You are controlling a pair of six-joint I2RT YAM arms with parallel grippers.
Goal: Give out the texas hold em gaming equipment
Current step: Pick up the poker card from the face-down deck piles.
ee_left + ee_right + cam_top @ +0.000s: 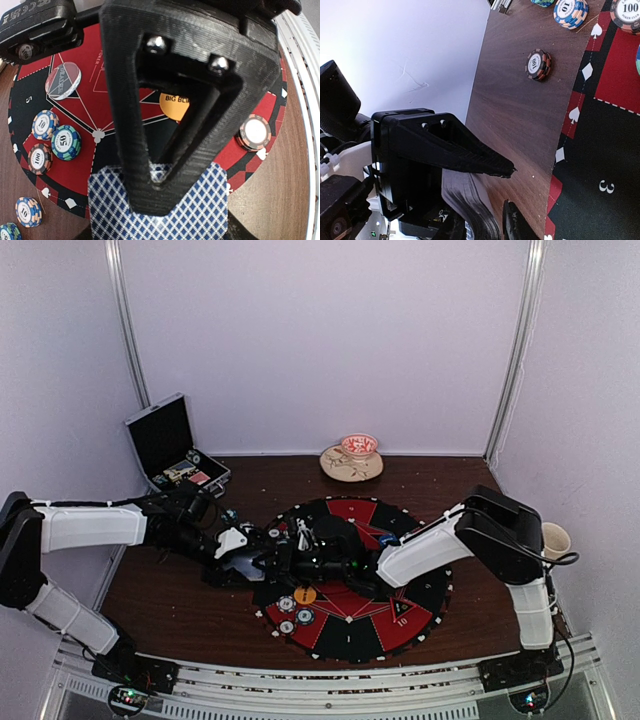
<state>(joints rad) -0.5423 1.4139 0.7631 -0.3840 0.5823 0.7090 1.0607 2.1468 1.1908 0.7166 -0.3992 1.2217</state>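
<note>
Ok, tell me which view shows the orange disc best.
Left wrist: the orange disc is close, its lettering BIG BLI readable, though a black finger covers part. Top external shows only a small orange spot on the mat. Right wrist misses it.

Filling mid-frame: left gripper (155,200), one black triangular finger, tip pressed down on the blue diamond-backed playing cards (200,215), over the lower rim of the round red-and-black mat (90,100). Through the finger's opening, near the mat's centre: orange disc (175,106) lettered BIG BLI. On the mat's left half: clear round disc (63,80); below it, clustered close, a 10 chip (45,125), a teal 50 chip (66,142) and a 100 chip (40,159). At the mat's right rim: white-faced chip (255,132). Off the mat's lower left, on the wooden table (300,175): second 10 chip (27,212). Over the mat's upper left: black housing (40,25).
</note>
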